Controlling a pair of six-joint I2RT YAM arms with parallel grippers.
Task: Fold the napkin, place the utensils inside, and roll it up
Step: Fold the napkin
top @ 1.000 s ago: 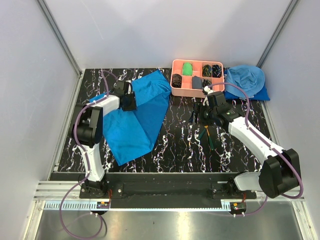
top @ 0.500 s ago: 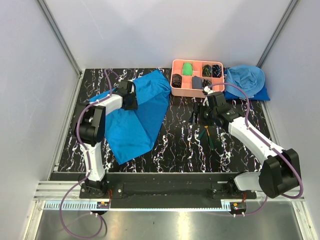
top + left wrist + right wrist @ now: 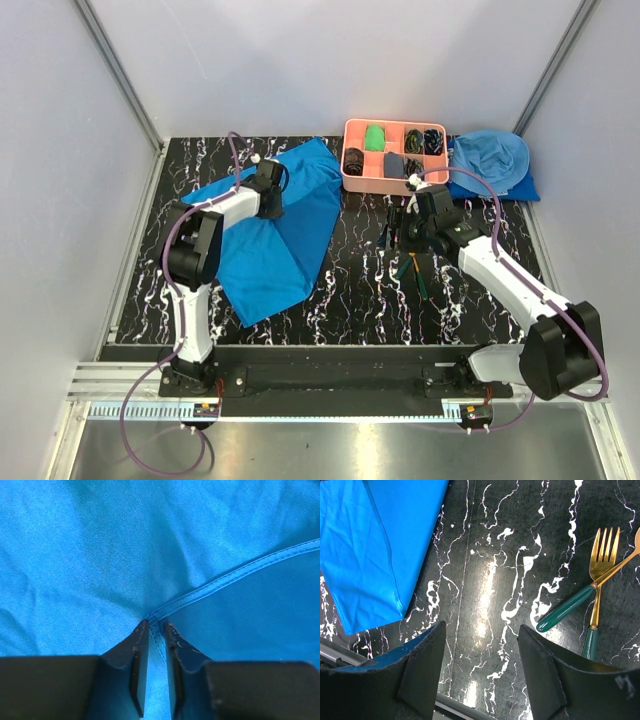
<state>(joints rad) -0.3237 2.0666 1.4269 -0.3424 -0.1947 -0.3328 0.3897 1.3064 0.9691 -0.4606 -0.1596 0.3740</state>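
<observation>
The royal-blue napkin [image 3: 270, 245] lies partly folded on the left of the black marbled table, with one layer lapped over another. My left gripper [image 3: 268, 198] is down on its upper middle. In the left wrist view the jaws stand nearly together on a hemmed edge of the napkin [image 3: 235, 575], and the left gripper [image 3: 156, 626] pinches that hem. My right gripper [image 3: 414, 226] hovers open over bare table right of centre, and the right gripper [image 3: 482, 630] holds nothing. The utensils [image 3: 418, 270] lie crossed just beside it: a gold fork [image 3: 602, 555] and a green spoon handle [image 3: 566, 609].
A pink compartment tray [image 3: 346, 182] of small items stands at the back, right of centre. A sky-blue heap of cloth [image 3: 490, 158] lies at the back right. The table's metal front rail [image 3: 330, 352] runs along the near edge.
My left gripper has stayed almost in place on the napkin, and its jaws have narrowed onto the hem. The right arm has not moved.
</observation>
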